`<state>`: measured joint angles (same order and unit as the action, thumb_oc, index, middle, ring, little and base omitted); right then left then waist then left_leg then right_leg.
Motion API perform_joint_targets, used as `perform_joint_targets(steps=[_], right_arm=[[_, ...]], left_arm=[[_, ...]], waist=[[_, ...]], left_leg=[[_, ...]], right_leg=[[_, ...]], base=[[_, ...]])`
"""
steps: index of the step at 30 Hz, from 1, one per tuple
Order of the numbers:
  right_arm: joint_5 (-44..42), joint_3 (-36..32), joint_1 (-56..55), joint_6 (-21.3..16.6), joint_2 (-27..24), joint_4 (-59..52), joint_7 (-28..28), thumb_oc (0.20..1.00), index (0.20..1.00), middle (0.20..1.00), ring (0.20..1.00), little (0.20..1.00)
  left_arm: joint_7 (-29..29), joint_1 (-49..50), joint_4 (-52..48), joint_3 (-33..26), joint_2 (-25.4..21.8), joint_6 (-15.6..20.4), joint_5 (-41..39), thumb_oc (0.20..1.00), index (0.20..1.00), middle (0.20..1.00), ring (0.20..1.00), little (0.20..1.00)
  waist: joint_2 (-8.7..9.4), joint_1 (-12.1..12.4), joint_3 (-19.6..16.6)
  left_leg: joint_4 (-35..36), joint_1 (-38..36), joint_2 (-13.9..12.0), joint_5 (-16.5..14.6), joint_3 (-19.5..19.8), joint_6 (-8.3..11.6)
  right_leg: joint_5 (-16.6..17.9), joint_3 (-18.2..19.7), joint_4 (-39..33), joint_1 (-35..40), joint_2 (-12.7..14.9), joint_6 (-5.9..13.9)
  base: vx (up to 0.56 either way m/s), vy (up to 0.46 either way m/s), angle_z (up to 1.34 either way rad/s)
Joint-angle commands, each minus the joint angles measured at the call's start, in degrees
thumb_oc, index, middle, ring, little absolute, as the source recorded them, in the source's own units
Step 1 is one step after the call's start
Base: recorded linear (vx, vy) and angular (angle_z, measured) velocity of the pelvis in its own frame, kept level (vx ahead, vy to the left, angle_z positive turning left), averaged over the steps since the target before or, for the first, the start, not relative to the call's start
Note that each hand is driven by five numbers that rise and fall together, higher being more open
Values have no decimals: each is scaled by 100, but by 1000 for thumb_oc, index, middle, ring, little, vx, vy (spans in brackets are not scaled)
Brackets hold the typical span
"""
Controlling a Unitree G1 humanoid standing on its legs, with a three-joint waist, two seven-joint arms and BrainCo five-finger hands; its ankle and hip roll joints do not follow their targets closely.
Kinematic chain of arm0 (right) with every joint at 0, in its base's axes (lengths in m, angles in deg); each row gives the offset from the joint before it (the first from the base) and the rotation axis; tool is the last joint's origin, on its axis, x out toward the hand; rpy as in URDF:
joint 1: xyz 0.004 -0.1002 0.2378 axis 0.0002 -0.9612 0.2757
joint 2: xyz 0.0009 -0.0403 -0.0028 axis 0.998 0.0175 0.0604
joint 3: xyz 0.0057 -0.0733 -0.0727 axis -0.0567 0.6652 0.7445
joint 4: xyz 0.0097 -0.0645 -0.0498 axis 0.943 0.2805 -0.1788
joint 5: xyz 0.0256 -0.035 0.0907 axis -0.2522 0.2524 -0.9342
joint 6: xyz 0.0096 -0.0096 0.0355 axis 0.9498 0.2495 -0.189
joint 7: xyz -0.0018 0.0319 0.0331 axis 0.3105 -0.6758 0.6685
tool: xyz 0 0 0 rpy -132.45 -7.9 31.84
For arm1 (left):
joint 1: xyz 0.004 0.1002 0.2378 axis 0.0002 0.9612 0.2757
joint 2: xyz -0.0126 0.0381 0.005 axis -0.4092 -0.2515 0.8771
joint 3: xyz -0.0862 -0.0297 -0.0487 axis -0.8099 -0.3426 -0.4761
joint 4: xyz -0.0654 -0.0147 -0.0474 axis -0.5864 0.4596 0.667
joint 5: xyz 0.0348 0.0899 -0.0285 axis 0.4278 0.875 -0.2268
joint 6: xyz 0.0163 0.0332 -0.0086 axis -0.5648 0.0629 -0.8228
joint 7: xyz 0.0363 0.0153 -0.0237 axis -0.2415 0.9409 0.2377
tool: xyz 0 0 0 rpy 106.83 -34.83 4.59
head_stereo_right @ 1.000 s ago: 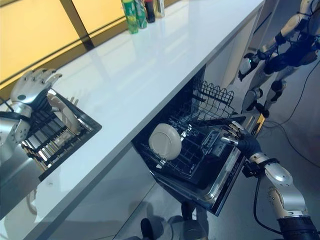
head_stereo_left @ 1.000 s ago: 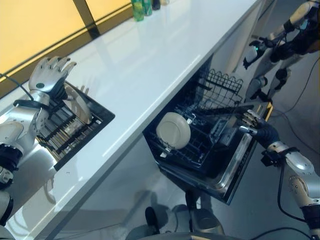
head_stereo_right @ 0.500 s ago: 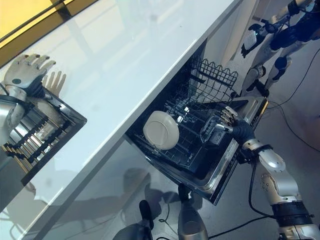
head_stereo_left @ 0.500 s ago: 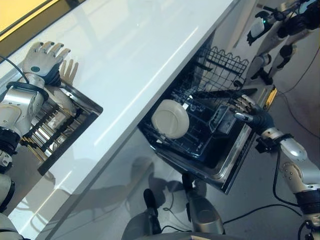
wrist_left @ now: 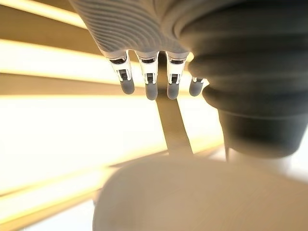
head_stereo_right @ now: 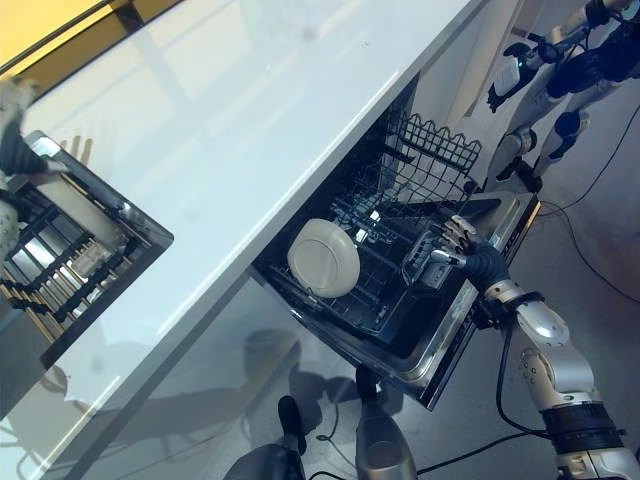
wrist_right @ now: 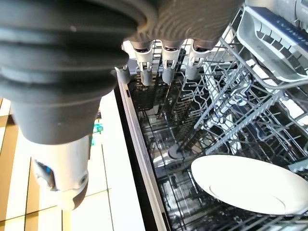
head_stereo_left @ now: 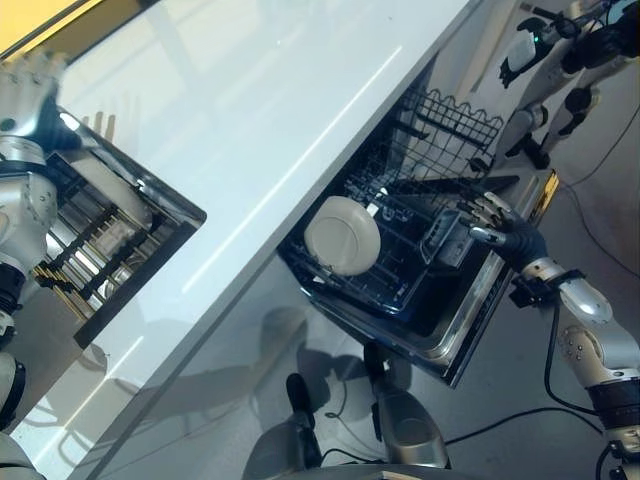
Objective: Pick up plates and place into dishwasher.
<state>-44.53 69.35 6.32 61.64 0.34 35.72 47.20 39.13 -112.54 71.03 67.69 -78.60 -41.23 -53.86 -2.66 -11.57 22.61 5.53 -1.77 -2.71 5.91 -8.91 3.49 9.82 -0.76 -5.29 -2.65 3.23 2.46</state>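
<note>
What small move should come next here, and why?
Probably lower the left hand into the dish rack on the counter to grasp a plate standing there. One plate already stands in the dishwasher's lower rack. The left hand's fingers are straight and hold nothing. The right hand hovers open by the dishwasher.

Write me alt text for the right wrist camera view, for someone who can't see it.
A white plate stands in the dishwasher's lower rack among wire tines, seen from close behind the robot's right hand. The hand's dark-tipped fingers hang relaxed above the rack, holding nothing.
</note>
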Motion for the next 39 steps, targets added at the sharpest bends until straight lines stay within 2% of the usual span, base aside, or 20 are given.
perform_joint_targets(steps=[1,8,11,14,18,21,24,30,39], right_arm=[[8,-409,-11,-221,-84,-473,-143,1000,1000,1000,1000,1000],[-90,-462,-238,-151,-32,-532,-319,1000,1000,1000,1000,1000],[-83,-519,-379,-156,62,-557,-440,1000,1000,1000,1000,1000],[-216,-557,-432,-22,60,-636,-522,1000,1000,1000,1000,1000],[-325,-567,-426,14,-57,-573,-655,1000,1000,1000,1000,1000],[-338,-524,-412,-3,-143,-526,-687,1000,1000,1000,1000,1000],[-393,-483,-367,-15,-220,-485,-626,1000,1000,1000,1000,1000],[-510,-498,-399,-34,-288,-478,-525,1000,1000,1000,1000,1000],[-529,-423,-321,-54,-234,-420,-439,1000,1000,1000,1000,1000]], left_arm=[[-676,5,-234,-467,-144,338,-280,1000,1000,1000,1000,1000],[-1298,257,-486,-1018,-28,931,-710,1000,1000,1000,1000,1000],[-1001,449,-630,-1223,-27,1034,-654,1000,1000,1000,1000,1000],[-589,580,-691,-1116,-202,931,-95,1000,1000,1000,1000,1000],[101,570,-712,-559,-668,740,606,1000,1000,1000,1000,1000],[595,581,-664,-223,-865,500,881,1000,1000,1000,1000,1000],[853,555,-427,-2,-938,429,1168,1000,1000,1000,1000,1000],[918,600,-310,52,-970,235,1311,1000,1000,1000,1000,1000],[818,510,-328,207,-748,329,1744,1000,1000,1000,1000,1000]], waist=[[82,81,-283],[79,66,-433],[60,72,-497],[20,55,-526],[-72,38,-545],[-133,34,-531],[-148,26,-494],[-135,37,-457],[-71,35,-342]], left_leg=[[-84,25,319,-689,165,-90],[-89,-84,321,-734,145,-92],[-88,-131,323,-753,136,-94],[-93,-171,326,-770,125,-92],[-94,-208,349,-781,106,-97],[-95,-214,364,-772,88,-99],[-93,-204,372,-759,84,-97],[-95,-189,365,-744,80,-97],[-120,-114,350,-725,77,-109]], right_leg=[[-555,-139,125,-107,218,408],[-616,-99,132,8,212,403],[-631,-96,132,57,218,415],[-639,-94,137,94,229,427],[-631,-102,135,127,259,453],[-618,-106,132,130,278,470],[-602,-95,120,127,283,483],[-587,-123,117,112,288,491],[-572,-148,139,45,288,482]], base=[[28,-11,4],[13,-8,2],[35,-25,0],[11,-5,0],[5,8,0],[17,39,0],[1,11,0],[0,0,0],[0,0,0]])
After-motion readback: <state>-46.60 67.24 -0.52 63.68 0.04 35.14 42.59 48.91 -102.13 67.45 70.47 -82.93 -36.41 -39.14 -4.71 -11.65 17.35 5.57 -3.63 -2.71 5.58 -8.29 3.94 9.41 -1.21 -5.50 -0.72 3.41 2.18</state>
